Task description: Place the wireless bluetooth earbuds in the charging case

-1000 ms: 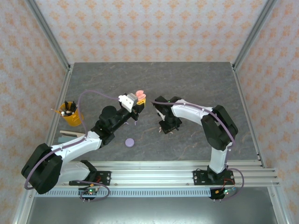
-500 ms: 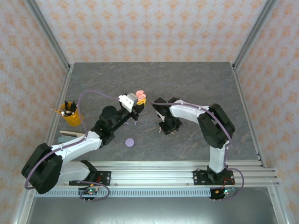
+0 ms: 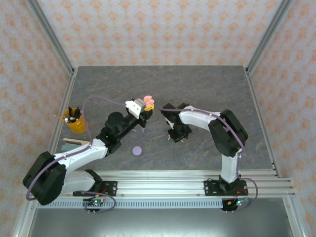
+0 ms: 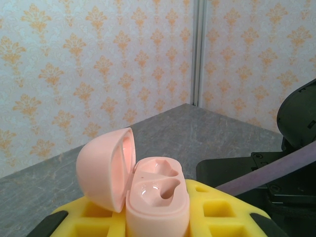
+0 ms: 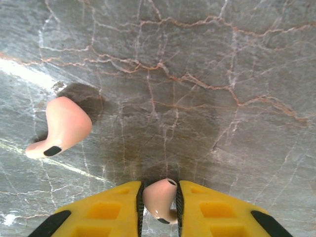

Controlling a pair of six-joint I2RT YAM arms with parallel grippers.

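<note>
The left gripper [image 4: 158,219] is clamped on the pale pink round plastic charging case [image 4: 158,197] and holds it off the table, lid hinged open, both moulded wells exposed. The right gripper [image 5: 159,210] is down at the grey marbled table [image 5: 222,74], its yellow pads [image 5: 217,207] pressed against either side of one pale pink stemmed plastic earbud [image 5: 159,195]. A second pale pink earbud [image 5: 61,126] lies loose on the table nearby. A lilac round case [image 3: 137,150] sits beside the left arm.
</note>
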